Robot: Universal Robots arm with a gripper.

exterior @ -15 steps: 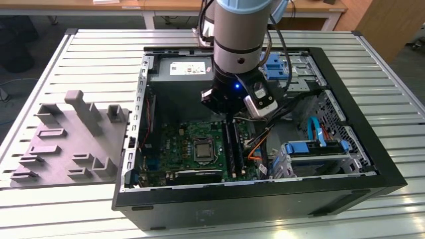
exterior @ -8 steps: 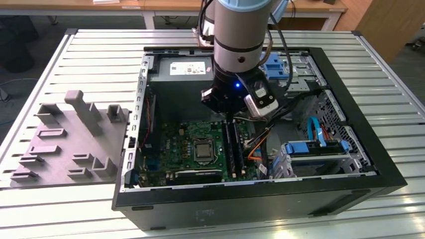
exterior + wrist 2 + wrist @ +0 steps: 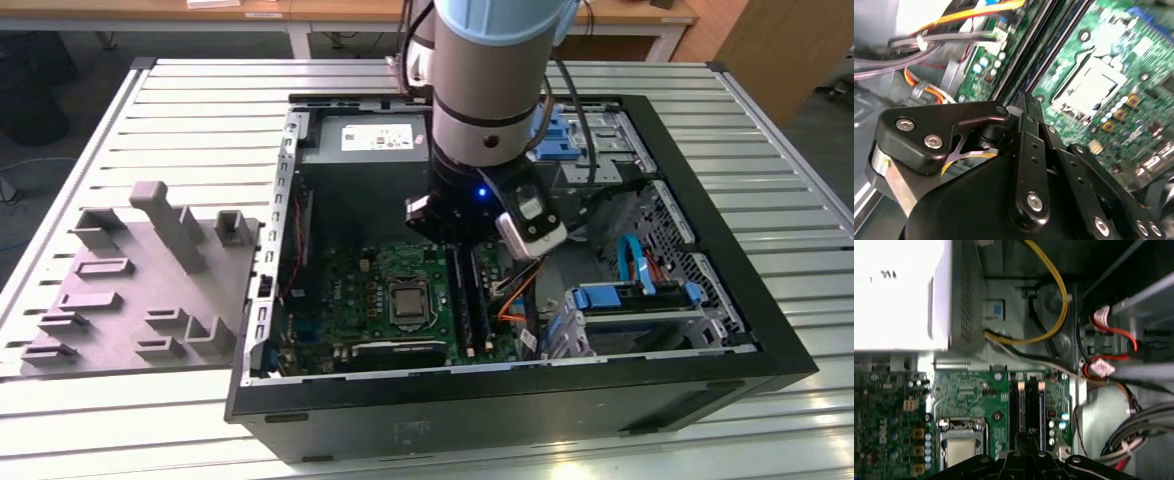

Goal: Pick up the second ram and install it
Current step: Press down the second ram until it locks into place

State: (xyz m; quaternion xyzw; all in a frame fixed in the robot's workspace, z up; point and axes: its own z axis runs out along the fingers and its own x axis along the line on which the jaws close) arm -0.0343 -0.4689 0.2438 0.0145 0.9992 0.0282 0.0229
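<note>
The arm reaches down into the open computer case (image 3: 694, 345) at the centre of the exterior view, with the gripper (image 3: 467, 240) low over the memory slots (image 3: 465, 295) on the green motherboard (image 3: 360, 290), just to the exterior view's right of the processor socket (image 3: 404, 297). In the second wrist view the gripper's (image 3: 1026, 107) black fingers (image 3: 1030, 150) lie close together, tips pointing at the dark rails; whether they pinch anything between them cannot be told. In the first wrist view the second ram (image 3: 1033, 407) appears as a thin dark strip standing in the slots at the lower middle of the frame, though it is hard to separate from the socket rails. Judging from this, the step in hand is seating: good work means keeping the stick square to its slot and pressing evenly straight down. The grey tray (image 3: 134, 290) sits on the table at left.
</note>
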